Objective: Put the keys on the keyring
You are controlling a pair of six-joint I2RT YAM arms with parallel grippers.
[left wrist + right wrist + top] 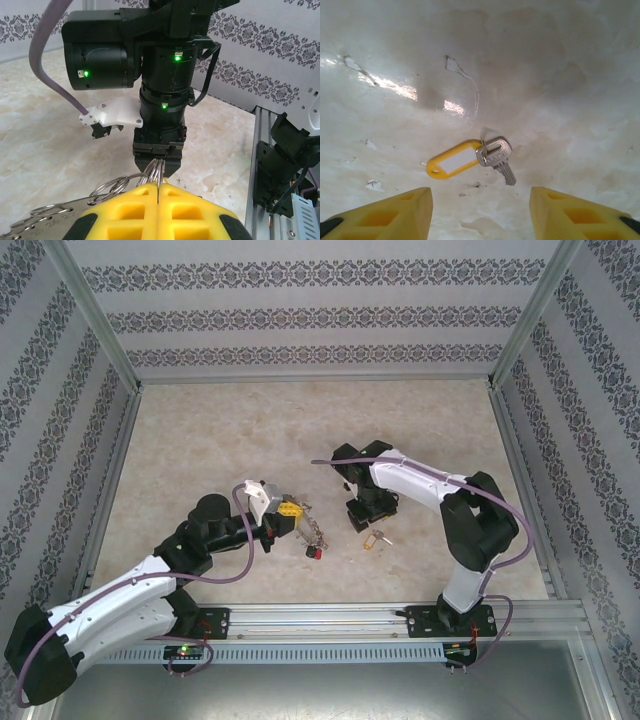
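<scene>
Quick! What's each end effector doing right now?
Left end effector: closed, pinching the thin silvery metal keyring.
Right end effector: open, holding nothing.

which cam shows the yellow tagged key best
Right wrist view: the yellow-tagged key lies flat on the table just ahead of the open right gripper, tag, ring and blade all distinct. The top external view shows it as a tiny yellow speck beside that gripper.

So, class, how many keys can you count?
3: a yellow-tagged key on the table below the right gripper, a red-headed and a black-headed key near the left gripper; others may be hidden.
</scene>
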